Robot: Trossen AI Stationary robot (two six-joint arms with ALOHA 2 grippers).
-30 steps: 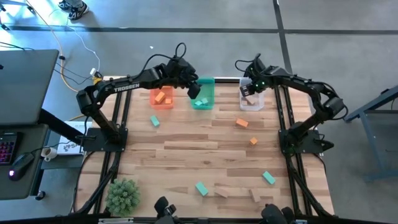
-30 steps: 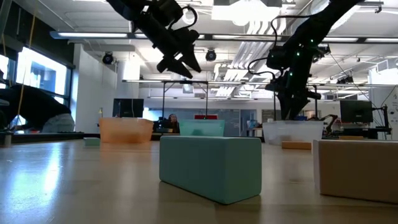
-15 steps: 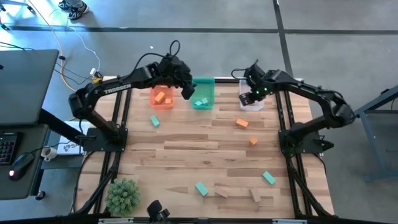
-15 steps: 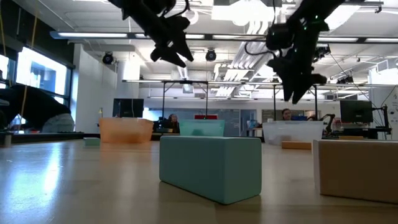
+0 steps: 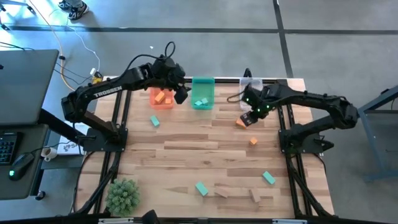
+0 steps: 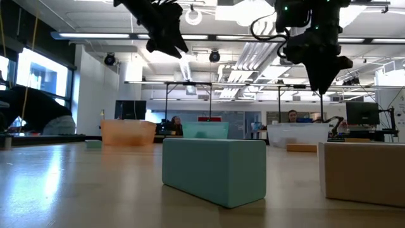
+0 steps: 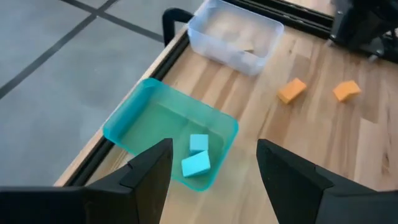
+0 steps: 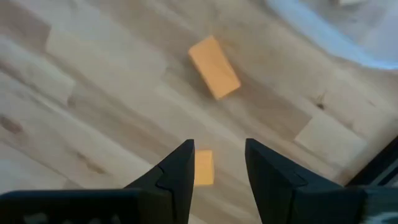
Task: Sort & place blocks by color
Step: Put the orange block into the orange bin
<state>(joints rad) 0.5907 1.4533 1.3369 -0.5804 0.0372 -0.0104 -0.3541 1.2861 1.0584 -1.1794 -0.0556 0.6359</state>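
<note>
My left gripper (image 5: 181,95) hangs open in the air between the orange bin (image 5: 161,98) and the green bin (image 5: 203,93). Its wrist view shows two teal blocks (image 7: 196,155) lying in the green bin (image 7: 149,115). My right gripper (image 5: 247,117) is open and held above an orange block (image 5: 241,123) that lies flat on the table; that block (image 8: 214,66) and a second orange block (image 8: 203,168) show past its fingers. Both grippers sit high in the low view, the left (image 6: 169,38) and the right (image 6: 321,63). Orange blocks (image 5: 163,97) lie in the orange bin.
The clear bin (image 5: 252,87) stands at the far edge, right of the green bin. Loose on the table lie a teal block (image 5: 154,121), two orange blocks (image 5: 253,141), two teal blocks (image 5: 268,178) (image 5: 201,188) and two tan blocks (image 5: 221,193) (image 5: 256,195). A potted plant (image 5: 122,196) stands at the near left corner.
My right gripper has moved from over the clear bin toward the table's near edge and now hangs over an orange block. My left gripper has drawn away from above the green bin toward the table's left and has risen a little.
</note>
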